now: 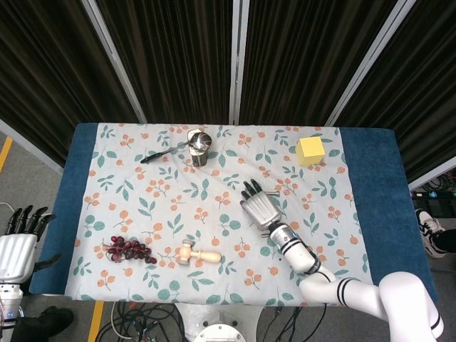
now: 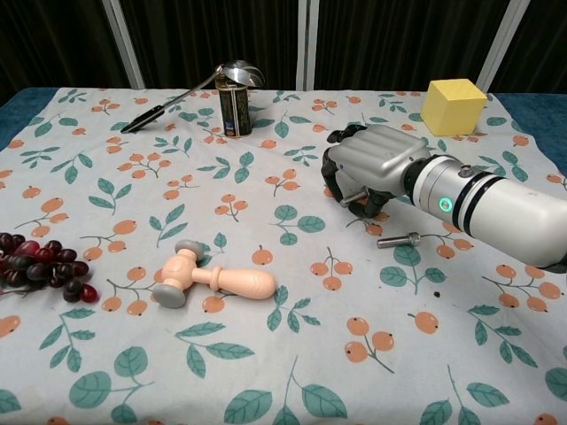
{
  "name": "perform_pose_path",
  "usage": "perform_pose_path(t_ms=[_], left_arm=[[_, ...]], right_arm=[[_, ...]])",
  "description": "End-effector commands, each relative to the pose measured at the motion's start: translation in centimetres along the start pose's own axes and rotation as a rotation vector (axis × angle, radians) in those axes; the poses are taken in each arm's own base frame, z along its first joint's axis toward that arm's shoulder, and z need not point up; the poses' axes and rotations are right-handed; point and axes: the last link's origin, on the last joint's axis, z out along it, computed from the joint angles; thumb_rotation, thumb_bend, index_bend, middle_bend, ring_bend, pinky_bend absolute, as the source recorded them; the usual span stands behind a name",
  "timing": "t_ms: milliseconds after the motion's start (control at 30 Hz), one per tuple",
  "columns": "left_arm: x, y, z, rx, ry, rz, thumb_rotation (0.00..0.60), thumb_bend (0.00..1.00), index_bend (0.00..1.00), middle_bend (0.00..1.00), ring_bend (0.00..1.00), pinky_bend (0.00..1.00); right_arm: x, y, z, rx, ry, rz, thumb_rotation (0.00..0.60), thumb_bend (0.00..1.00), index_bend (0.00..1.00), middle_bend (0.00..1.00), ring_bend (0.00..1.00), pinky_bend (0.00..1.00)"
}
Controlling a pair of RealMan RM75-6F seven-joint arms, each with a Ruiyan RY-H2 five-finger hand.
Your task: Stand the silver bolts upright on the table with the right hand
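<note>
Three silver bolts lie on the floral tablecloth (image 2: pixel 266 372) right of centre. One bolt (image 2: pixel 353 197) sits slightly tilted under my right hand (image 2: pixel 370 166), whose fingers curl down around it and grip it. Another bolt (image 2: pixel 400 238) lies flat on the cloth just in front of that hand, untouched. From the head view, the right hand (image 1: pixel 260 209) covers the gripped bolt. My left hand (image 1: pixel 17 244) hangs beside the table's lower left corner, fingers apart and holding nothing.
A yellow cube (image 2: pixel 454 104) stands at the back right. A can (image 2: pixel 234 108) with a spoon (image 2: pixel 177 96) laid across it is at the back centre. A wooden toy hammer (image 2: pixel 215 278) and dark grapes (image 2: pixel 37 266) lie at the front left.
</note>
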Motion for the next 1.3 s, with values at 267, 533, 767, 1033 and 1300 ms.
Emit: perform_pose_path(t_ms=[267, 533, 767, 1033, 1300], left_arm=[[0.0, 0.1, 0.1, -0.003, -0.006, 0.003, 0.6, 0.0, 0.23, 0.13, 0.0, 0.0], [-0.1, 0.1, 0.1, 0.001, -0.011, 0.004, 0.6, 0.0, 0.23, 0.13, 0.0, 0.0], [-0.2, 0.1, 0.1, 0.001, -0.016, 0.005, 0.6, 0.0, 0.23, 0.13, 0.0, 0.0], [-0.2, 0.1, 0.1, 0.001, -0.019, 0.006, 0.6, 0.0, 0.23, 0.13, 0.0, 0.0], [-0.2, 0.1, 0.1, 0.0, -0.019, 0.004, 0.6, 0.0, 0.23, 0.13, 0.0, 0.0]], right_arm=[[1.5, -0.4, -0.9, 0.019, 0.031, 0.142, 0.6, 0.3, 0.56, 0.24, 0.01, 0.0], [2.7, -0.4, -0.3, 0.018, 0.002, 0.365, 0.6, 0.31, 0.56, 0.24, 0.01, 0.0], [2.6, -0.3, 0.1, 0.014, -0.007, 0.407, 0.6, 0.3, 0.56, 0.24, 0.01, 0.0], [2.5, 0.0, 0.3, 0.007, -0.01, 0.399, 0.6, 0.31, 0.55, 0.24, 0.0, 0.0], [2.4, -0.1, 0.1, 0.009, -0.011, 0.395, 0.6, 0.31, 0.48, 0.23, 0.0, 0.0]])
